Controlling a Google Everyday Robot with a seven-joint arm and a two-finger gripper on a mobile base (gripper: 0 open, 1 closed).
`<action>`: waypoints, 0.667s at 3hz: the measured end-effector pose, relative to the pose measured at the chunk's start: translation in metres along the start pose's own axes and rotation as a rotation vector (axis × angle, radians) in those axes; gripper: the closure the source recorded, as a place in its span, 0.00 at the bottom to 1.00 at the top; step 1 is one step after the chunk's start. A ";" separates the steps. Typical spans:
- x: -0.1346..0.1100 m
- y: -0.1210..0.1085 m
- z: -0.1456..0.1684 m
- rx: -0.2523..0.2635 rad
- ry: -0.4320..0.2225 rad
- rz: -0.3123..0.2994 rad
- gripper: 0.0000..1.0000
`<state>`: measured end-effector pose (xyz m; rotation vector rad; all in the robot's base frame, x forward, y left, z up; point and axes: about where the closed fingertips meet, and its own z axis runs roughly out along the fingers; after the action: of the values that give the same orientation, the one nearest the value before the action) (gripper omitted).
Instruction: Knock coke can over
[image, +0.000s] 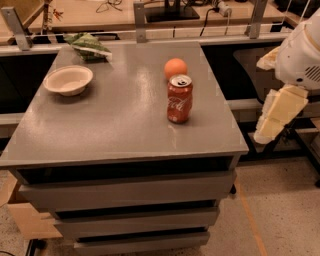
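1. Coke can (179, 99): upright on grey table (115, 130), right of centre, silver top w/ pull tab facing up. Just in front of round orange fruit (175, 68); touching or not, cannot tell.
2. Handling (est.): thin metal shell, stiff enough for a shove, smooth and prob. slippery. Light if empty, heavier if full; cannot tell which. Tall on a narrow base, so likely tips w/ little force.
3. Contact pt (est.): no grasp req'd. Push high on side wall, near rim, for most leverage. Low push prob. only slides it across the smooth top.
4. Gripper (272, 120): beyond table's right edge, hanging under white arm housing (300, 55), well apart from can. Nothing seen in it; fully open.
5. Other items: pale bowl (68, 80) at left; green bag (88, 46) at back-left. Both well apart from can.
6. Risk (est.): rolls once down; right table edge near, orange close behind.
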<state>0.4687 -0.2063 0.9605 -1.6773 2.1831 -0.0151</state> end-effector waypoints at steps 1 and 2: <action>-0.024 -0.029 0.044 -0.031 -0.131 0.000 0.00; -0.054 -0.050 0.072 -0.055 -0.308 0.015 0.00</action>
<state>0.5488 -0.1540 0.9218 -1.5730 1.9802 0.2909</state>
